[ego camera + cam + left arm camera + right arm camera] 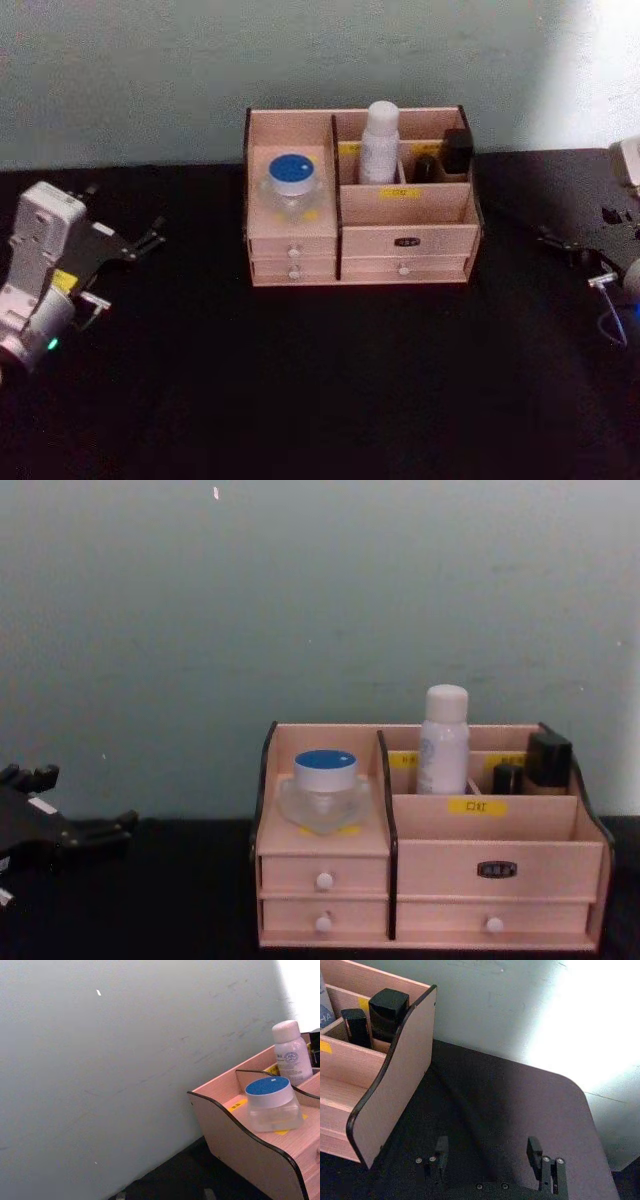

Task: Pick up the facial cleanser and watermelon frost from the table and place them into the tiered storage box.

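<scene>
Tiered storage box (pixel 300 245) sat at the back centre of the black tabletop (pixel 320 380), against the pale wall (pixel 300 600).

Jar with the blue lid (pixel 291 184), clear body, stood upright on the left shelf of the box, over the two small white-knobbed drawers (pixel 323 881). White bottle with a white cap (pixel 379 142) stood upright in a rear compartment right of the centre divider. Two small dark containers (pixel 447 155) were in the far-right rear compartment, the shorter one just beside the taller. Front-right tray of the box held nothing I could see. Yellow labels (pixel 477 806) were on the compartment fronts.

Left tool (pixel 150 238) was parked on the left of the tabletop, well apart from the box, fingers pointing toward it. It was released. Its wrist view looked past the box's left side wall to the jar and bottle.

Right tool (pixel 487 1152) was parked on the right, near the box's right side wall, fingers (pixel 534 1147) spread apart, released, grasping nothing.
</scene>
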You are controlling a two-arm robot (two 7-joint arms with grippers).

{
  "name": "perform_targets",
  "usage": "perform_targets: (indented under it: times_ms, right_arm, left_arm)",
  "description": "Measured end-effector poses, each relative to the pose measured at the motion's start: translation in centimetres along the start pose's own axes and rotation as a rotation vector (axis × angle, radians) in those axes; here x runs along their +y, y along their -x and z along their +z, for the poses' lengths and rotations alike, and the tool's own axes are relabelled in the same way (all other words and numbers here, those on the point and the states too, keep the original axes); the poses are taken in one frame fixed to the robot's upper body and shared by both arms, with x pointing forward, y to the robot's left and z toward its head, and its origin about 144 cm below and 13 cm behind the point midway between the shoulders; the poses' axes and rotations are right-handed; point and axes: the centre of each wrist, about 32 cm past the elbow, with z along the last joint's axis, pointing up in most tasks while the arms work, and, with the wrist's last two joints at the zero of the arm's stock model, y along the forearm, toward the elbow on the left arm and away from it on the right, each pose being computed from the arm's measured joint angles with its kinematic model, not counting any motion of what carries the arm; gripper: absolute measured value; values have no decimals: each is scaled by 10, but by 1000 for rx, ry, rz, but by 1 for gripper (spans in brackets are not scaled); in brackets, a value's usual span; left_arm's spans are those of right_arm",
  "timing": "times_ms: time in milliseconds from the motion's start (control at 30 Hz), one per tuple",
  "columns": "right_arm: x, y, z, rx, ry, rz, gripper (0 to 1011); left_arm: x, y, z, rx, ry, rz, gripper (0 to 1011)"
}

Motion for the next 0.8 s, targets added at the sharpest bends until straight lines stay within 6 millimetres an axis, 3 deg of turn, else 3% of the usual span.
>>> perform_targets:
  times_ms: [800]
  right_arm:
    - [0,0,0,0,0,0,1002]
  left_arm:
    - [0,0,0,0,0,0,1001]
